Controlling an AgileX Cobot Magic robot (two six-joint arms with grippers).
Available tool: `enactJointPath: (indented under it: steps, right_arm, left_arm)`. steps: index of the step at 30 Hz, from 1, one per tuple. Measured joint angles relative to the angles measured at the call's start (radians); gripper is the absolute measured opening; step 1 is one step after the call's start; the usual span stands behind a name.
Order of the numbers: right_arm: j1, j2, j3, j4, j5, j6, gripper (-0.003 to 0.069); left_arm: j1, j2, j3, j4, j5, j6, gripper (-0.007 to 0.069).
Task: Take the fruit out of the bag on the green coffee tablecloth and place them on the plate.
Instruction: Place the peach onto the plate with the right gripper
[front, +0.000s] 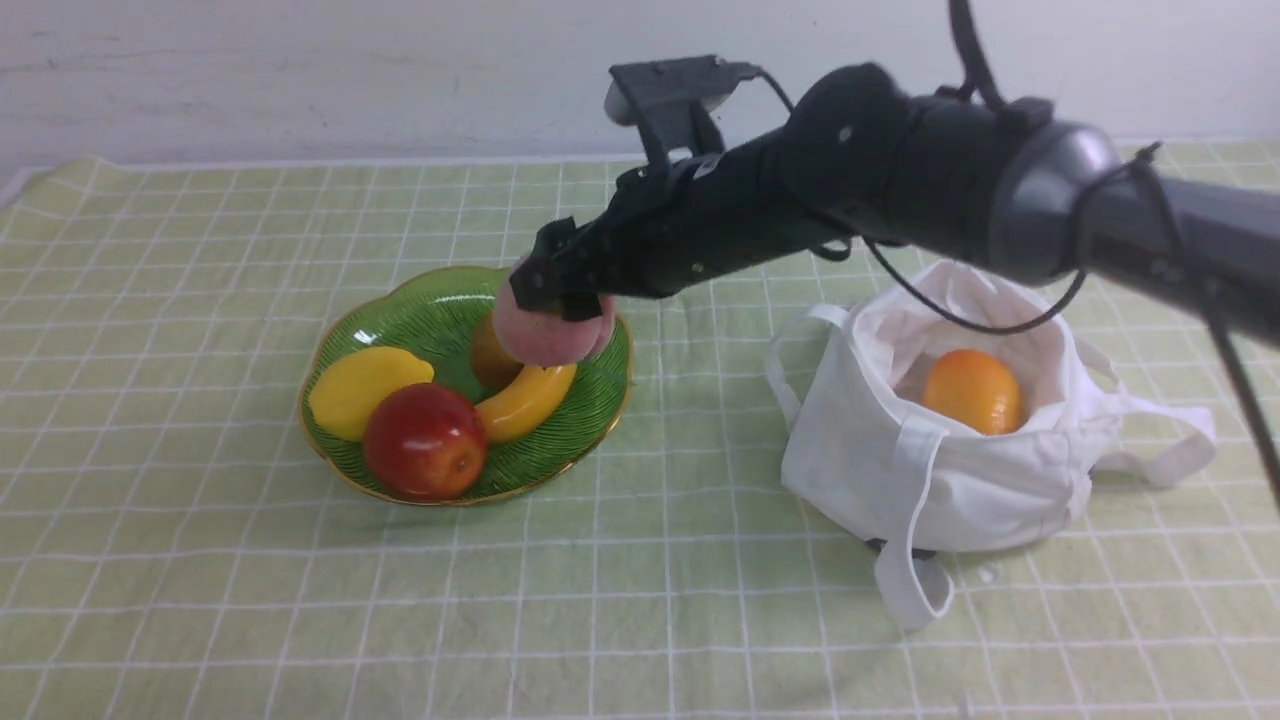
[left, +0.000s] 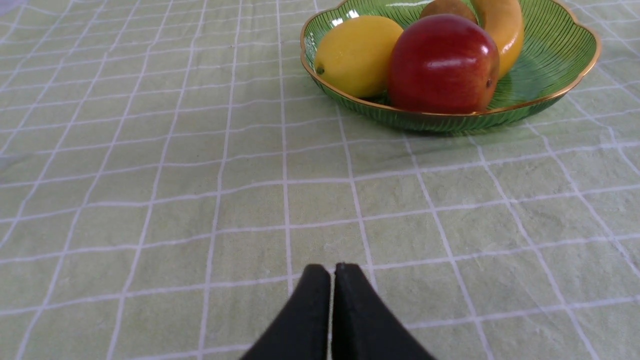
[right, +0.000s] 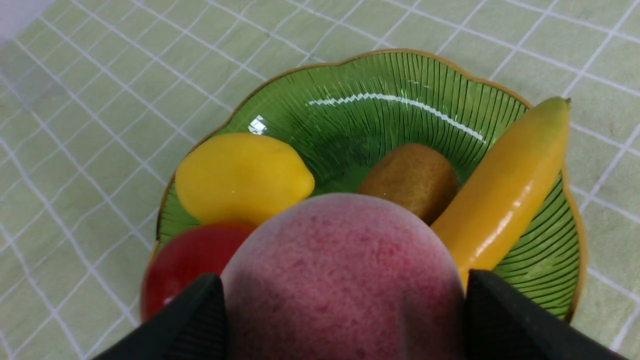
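Now the right gripper (front: 560, 300) is out over the plate (front: 420, 300), fingers clamped either side of the pink peach (front: 553, 338), holding it above the kiwi (front: 492, 358) and the banana (front: 525, 400); whether it touches them is hard to say. Lemon (front: 365, 390) and red apple (front: 425, 440) fill the plate's near side. Over on the right, the orange (front: 972, 390) sits inside the open white bag (front: 940, 480) on the green checked tablecloth (front: 200, 300). Left gripper (left: 332, 272): fingers pressed together, empty, low over bare cloth short of the plate
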Motion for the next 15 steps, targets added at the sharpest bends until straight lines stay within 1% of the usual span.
enactJointPath:
  steps: [4, 11, 13, 15]
  right_arm:
    - [0.022, 0.047, 0.0, 0.001, -0.038, -0.01, 0.0553]
    - [0.026, 0.082, 0.0, 0.004, -0.02, -0.013, 0.0553]
    - [0.026, 0.082, 0.0, 0.004, -0.007, -0.013, 0.058]
    - [0.026, 0.082, 0.0, 0.004, 0.013, -0.013, 0.0631]
  left_arm:
    - [0.0, 0.0, 0.0, 0.0, 0.0, 0.0, -0.0008]
    - [0.0, 0.0, 0.0, 0.0, 0.0, 0.0, -0.0008]
    - [0.0, 0.0, 0.0, 0.0, 0.0, 0.0, -0.0008]
    - [0.0, 0.0, 0.0, 0.0, 0.0, 0.0, -0.0008]
